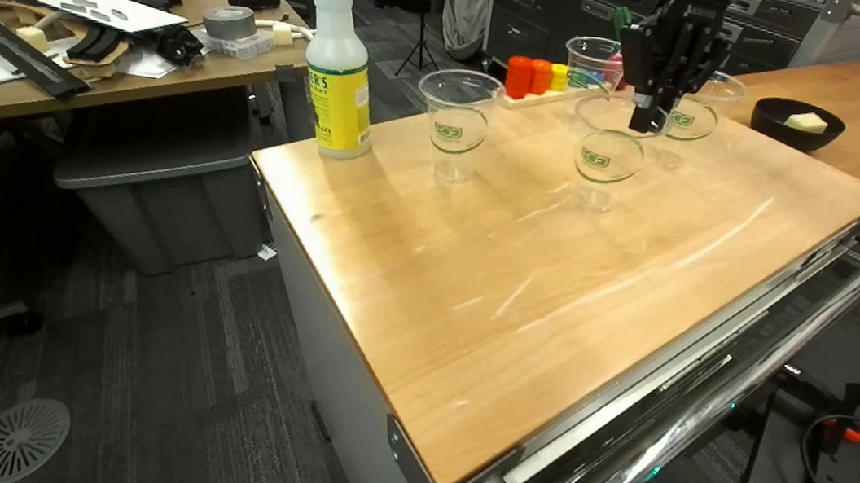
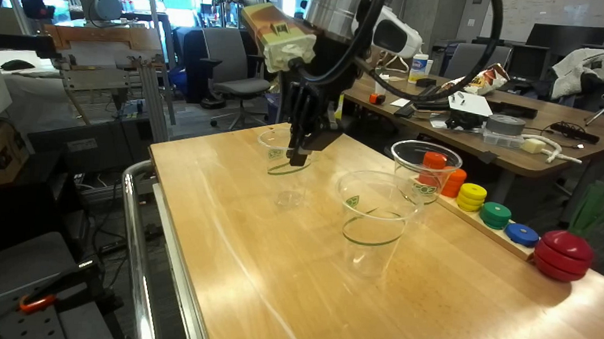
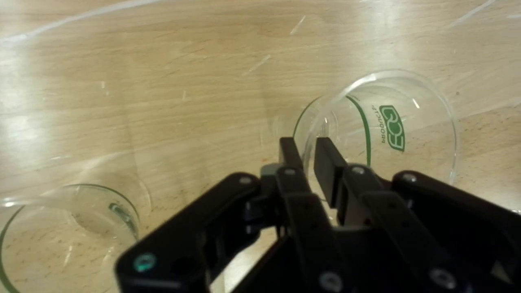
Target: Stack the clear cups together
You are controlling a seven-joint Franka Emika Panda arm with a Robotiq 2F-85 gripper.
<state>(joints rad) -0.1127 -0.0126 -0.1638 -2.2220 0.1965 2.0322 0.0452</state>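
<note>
cups (image 2: 374,238): clear glossy plastic | tabletop (image 1: 491,282): scuffed wood | rail (image 1: 702,431): shiny metal

Wooden tabletop (image 1: 423,298) passable from the clear cups (image 1: 450,131) to its near corner in an exterior view. Obstructions: spray bottle (image 1: 341,95) and disc-stacking toy (image 2: 494,215) near the edges; one cup's rim (image 3: 390,73) between the gripper's (image 3: 307,149) parted jaws.

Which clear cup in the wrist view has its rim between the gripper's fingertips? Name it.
The right-hand clear cup, green ECO logo readable; the left-hand clear cup has its rim away from the gripper.
</note>
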